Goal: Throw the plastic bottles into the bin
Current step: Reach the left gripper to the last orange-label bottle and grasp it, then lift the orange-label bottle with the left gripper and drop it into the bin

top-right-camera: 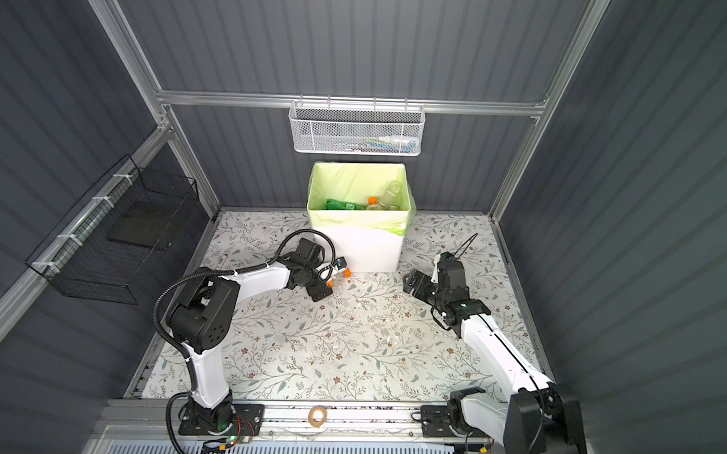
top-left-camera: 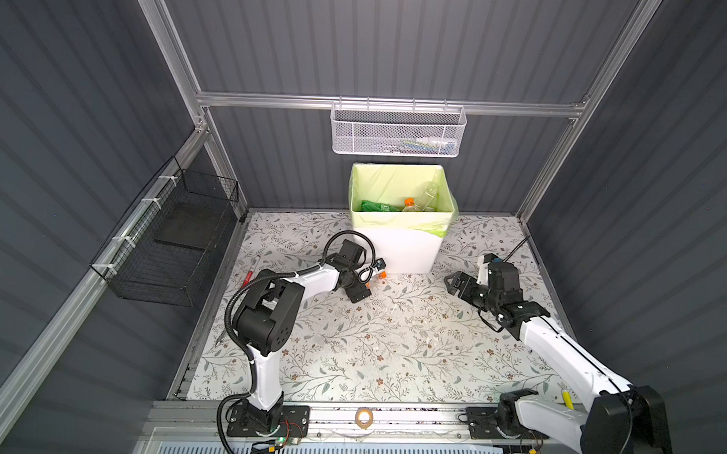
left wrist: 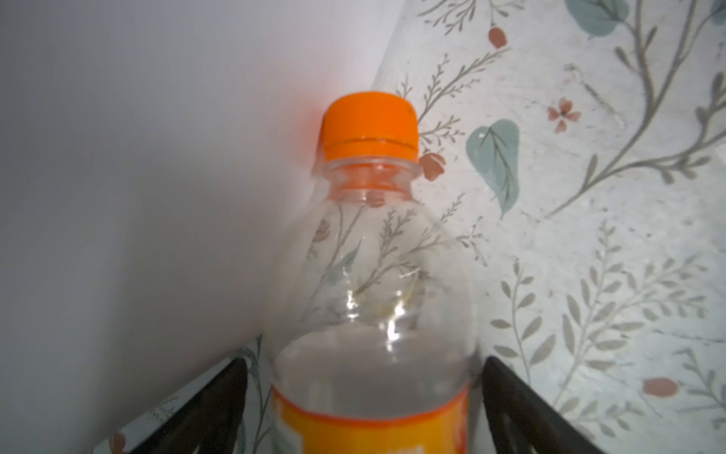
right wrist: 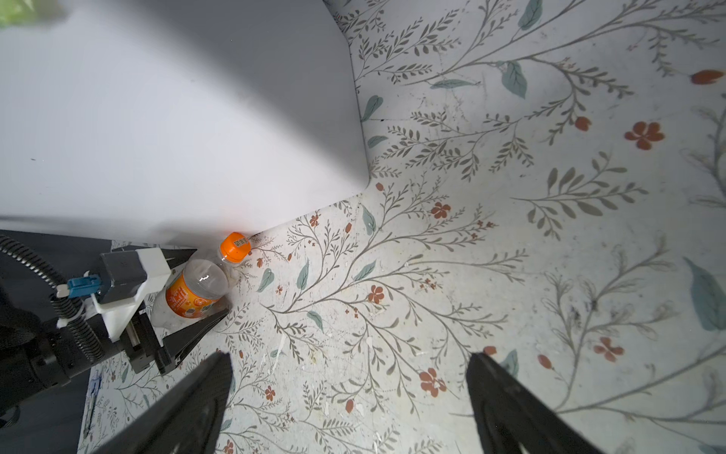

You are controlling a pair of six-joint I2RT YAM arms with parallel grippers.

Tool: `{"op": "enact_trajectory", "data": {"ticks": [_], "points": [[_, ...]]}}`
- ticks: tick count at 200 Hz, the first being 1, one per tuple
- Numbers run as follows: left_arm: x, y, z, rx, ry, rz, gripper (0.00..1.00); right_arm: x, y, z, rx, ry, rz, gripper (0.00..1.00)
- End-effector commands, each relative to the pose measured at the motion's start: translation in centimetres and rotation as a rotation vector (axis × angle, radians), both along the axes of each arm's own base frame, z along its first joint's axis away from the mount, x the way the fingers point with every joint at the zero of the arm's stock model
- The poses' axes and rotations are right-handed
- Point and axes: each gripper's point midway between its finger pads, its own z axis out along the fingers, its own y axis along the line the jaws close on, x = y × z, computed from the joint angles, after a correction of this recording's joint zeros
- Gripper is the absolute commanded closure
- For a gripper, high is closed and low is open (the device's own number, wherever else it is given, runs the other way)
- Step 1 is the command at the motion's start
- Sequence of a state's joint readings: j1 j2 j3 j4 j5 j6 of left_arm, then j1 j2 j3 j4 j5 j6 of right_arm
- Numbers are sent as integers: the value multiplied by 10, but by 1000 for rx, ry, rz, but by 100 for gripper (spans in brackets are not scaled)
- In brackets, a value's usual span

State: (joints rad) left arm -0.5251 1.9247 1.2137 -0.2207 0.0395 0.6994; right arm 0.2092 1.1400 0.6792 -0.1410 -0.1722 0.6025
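Plastic bottle (right wrist: 196, 291): clear body, orange label, orange cap (left wrist: 369, 122). It lies on its side on the counter (top-left-camera: 390, 353) at the near left foot of the bin (top-left-camera: 398, 250), with the cap just beside the bin's white wall.

Left hand (right wrist: 210, 283): set low over the counter, its two fingers (left wrist: 522, 408) straddling the bottle at the label. In the left wrist view a strip of counter shows between one finger and the bottle. The other finger lies just beside the bottle, and contact cannot be determined. The bottle rests on the counter.

Right hand (top-left-camera: 455, 283): spread wide and empty, above the counter to the right of the bin, well apart from the bottle.

Bin: stands at the far middle of the counter, lined with a pale green bag (top-left-camera: 388, 183). Contents visible in both top views: a green bottle (top-left-camera: 373, 206), an orange-capped bottle (top-left-camera: 409, 204) and a clear bottle (top-left-camera: 428, 196) leaning towards the right wall.
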Motion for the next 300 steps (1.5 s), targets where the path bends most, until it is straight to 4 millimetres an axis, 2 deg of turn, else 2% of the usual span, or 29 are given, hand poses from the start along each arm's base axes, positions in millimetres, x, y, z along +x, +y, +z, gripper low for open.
{"op": "enact_trajectory", "data": {"ticks": [1, 20, 78, 98, 101, 113, 136, 162, 174, 182, 193, 203, 210, 212, 229, 231, 238, 248, 256, 264, 272, 273, 275, 277, 279, 285, 292, 300], "points": [[-10, 0, -4, 35, 29, -23, 15, -2, -5, -4, 5, 1, -26, 5], [-23, 1, -8, 60, 58, -31, 20, -2, -5, -4, 13, 2, -30, 5], [-57, -4, 1, 65, 68, -21, 31, -5, -5, -7, 18, 16, -26, 4], [-65, -6, 2, 56, 87, -2, 39, -7, -7, -13, 6, 33, -31, 5], [-66, -6, 2, 55, 91, 1, 41, -8, -8, -5, 9, 7, -31, 5], [-70, -6, 0, 57, 110, 13, 46, -10, -9, -6, 9, 9, -31, 5], [-82, -10, 1, 42, 154, 35, 51, -14, -9, -12, 3, 36, -23, 5], [-94, -11, 8, 23, 157, 50, 54, -18, -10, -18, -4, 55, -16, 5], [-100, -15, 20, 9, 153, 45, 55, -18, -9, -16, -4, 54, -11, 5], [-103, -22, 38, -10, 144, 31, 55, -19, -9, -17, -6, 60, -6, 5], [-104, -35, 76, -61, 107, 4, 56, -20, -9, -15, -8, 61, -4, 5], [-98, -45, 122, -100, 27, -37, 55, -21, -10, -15, -9, 59, -6, 5], [-91, -53, 166, -128, -52, -60, 55, -21, -9, -12, -7, 54, -3, 5], [-86, -57, 187, -153, -91, -67, 55, -21, -9, -12, -6, 53, -2, 5], [-70, -71, 325, -323, -341, -101, 53, -22, -9, -8, -4, 41, -3, 5], [-67, -71, 338, -341, -374, -94, 50, -22, -9, -7, -3, 39, -3, 5], [-55, -68, 406, -448, -549, -38, 35, -22, -9, -5, 1, 34, -2, 5], [-33, -51, 488, -596, -809, 107, 3, -21, -7, -2, 17, 22, -1, 5], [-11, -31, 533, -659, -998, 226, 0, -20, -5, 0, 35, 14, 2, 5], [22, -15, 554, -659, -1106, 336, 0, -20, -2, 3, 53, 8, 7, 5], [56, 5, 564, -660, -1127, 450, 0, -20, 1, 4, 72, 7, 15, 5], [66, 3, 554, -642, -1109, 459, 0, -21, 1, 4, 74, 7, 16, 5], [70, 9, 560, -650, -1113, 480, 0, -21, 2, 5, 79, 5, 18, 4], [80, 11, 558, -653, -1106, 502, 0, -21, 3, 5, 83, 5, 20, 5], [93, 10, 544, -630, -1076, 520, 0, -21, 3, 6, 87, 4, 20, 5], [101, 22, 549, -654, -1072, 575, 0, -23, 4, 7, 98, 4, 21, 4], [108, 19, 537, -634, -1041, 582, 0, -25, 5, 8, 110, 0, 22, 5], [108, 11, 522, -627, -992, 566, 0, -29, 4, 9, 117, -2, 17, 4]]}}
